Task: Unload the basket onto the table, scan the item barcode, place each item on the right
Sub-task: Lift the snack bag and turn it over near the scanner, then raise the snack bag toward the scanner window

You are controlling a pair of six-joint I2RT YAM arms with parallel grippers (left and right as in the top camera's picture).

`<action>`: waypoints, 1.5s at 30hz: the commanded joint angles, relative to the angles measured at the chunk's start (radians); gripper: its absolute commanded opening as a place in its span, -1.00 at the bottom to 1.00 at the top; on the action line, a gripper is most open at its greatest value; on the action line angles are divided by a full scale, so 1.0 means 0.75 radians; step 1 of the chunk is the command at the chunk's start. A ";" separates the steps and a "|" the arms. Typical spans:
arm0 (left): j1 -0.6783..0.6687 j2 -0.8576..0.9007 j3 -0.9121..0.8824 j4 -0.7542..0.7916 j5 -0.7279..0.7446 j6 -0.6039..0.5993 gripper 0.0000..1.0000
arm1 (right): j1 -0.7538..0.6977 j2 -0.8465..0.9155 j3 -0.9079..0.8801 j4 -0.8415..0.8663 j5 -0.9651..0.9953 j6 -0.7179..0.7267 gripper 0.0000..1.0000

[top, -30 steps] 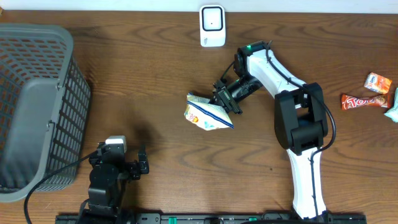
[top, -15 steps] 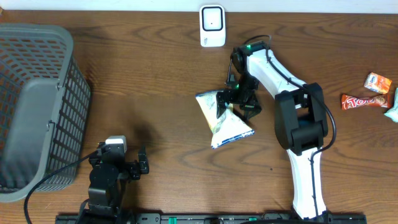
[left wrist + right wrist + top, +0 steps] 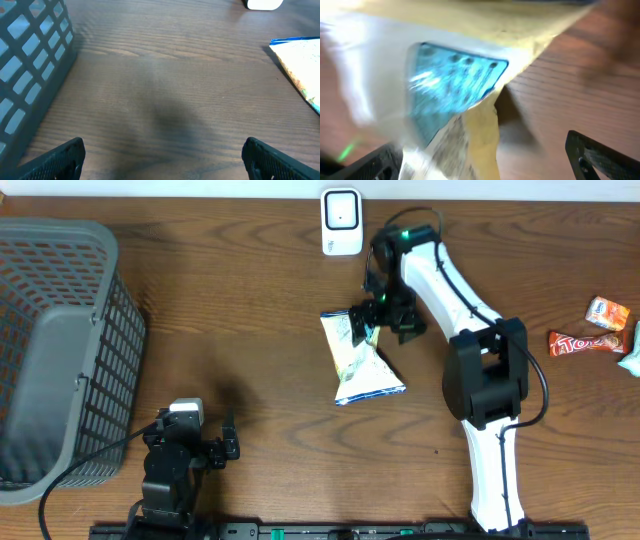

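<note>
- Foil snack bag (image 3: pixel 362 362) lies on the counter (image 3: pixel 230 300), its top corner just beside the right end effector (image 3: pixel 383 320) and well short of the scanner (image 3: pixel 341 221) (nothing is presenting a barcode to it right now).
- Risk 1: I can't tell which face carries the barcode. If it's the down face, any pick that doesn't flip the bag likely gives a no-read.
- Risk 2: the film looks slick and crinkly. A pinch on just the top corner probably lets the bag swing, fold or slide out on the way to the scanner.
- Risk 3: the fingers sit right at the bag's top edge. A sideways move at this height could drag or shove it across the wood.
- Right end effector: jaws wide apart in the wrist view, fingertips (image 3: pixel 600 155) at the bottom corners, bag blurred and very close ahead. It grips nothing; whether a finger brushes the film, cannot tell.
- Left end effector (image 3: pixel 167 160): also wide and empty, well above bare wood between the basket (image 3: pixel 30 65) and the bag, touching neither.
</note>
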 commanded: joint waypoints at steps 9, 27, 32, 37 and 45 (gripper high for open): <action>0.003 -0.008 0.019 0.002 0.012 0.022 0.98 | 0.060 -0.001 0.365 -0.166 0.090 -0.046 0.99; 0.003 -0.008 0.019 0.002 0.012 0.022 0.98 | 0.287 0.000 -0.225 0.040 0.472 0.210 -0.98; 0.003 -0.008 0.019 0.002 0.012 0.022 0.98 | 0.306 0.000 -0.553 0.264 0.529 0.338 -0.97; 0.003 -0.008 0.019 0.002 0.012 0.022 0.98 | 0.309 0.000 -0.673 0.376 0.520 0.215 -0.97; 0.003 -0.008 0.019 0.002 0.012 0.022 0.98 | 0.310 -0.087 -0.548 0.441 -0.042 -0.099 -0.97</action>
